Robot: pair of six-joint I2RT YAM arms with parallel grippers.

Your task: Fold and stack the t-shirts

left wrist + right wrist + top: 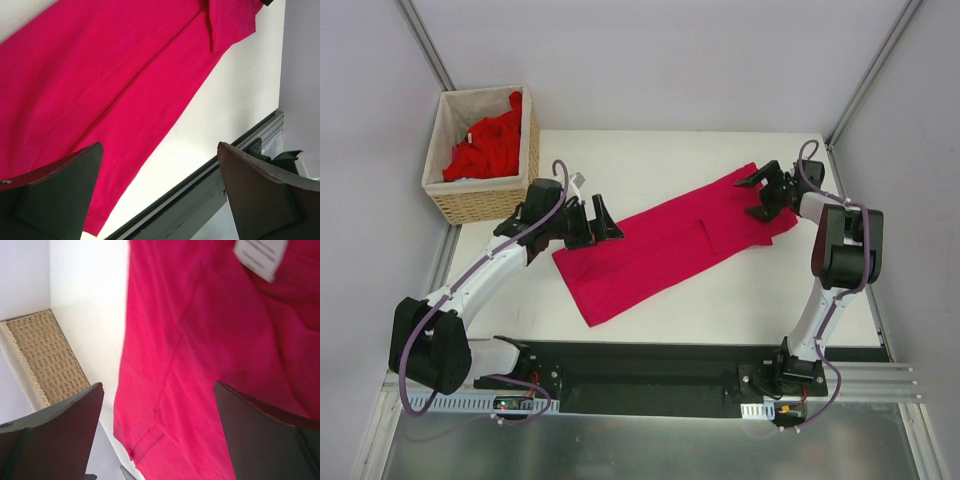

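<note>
- The pink-red t-shirt [670,245] lies flat on the white desk [650,160]. It is a long strip that slants from the near left to the far right.
- A fold line runs along the strip.
- A small white label [260,257] shows at the shirt's far right end.
- The left hand [592,222] is at the shirt's left end, by its edge. Its two fingers are spread wide apart.
- The right hand [763,195] is over the shirt's far right end, near the label. Its fingers are spread wide too.
- Neither hand touches the cloth.
- More red t-shirts [485,150] sit in a heap inside the woven basket [485,205]. The basket stands at the far left corner of the desk, just behind the left hand.
</note>
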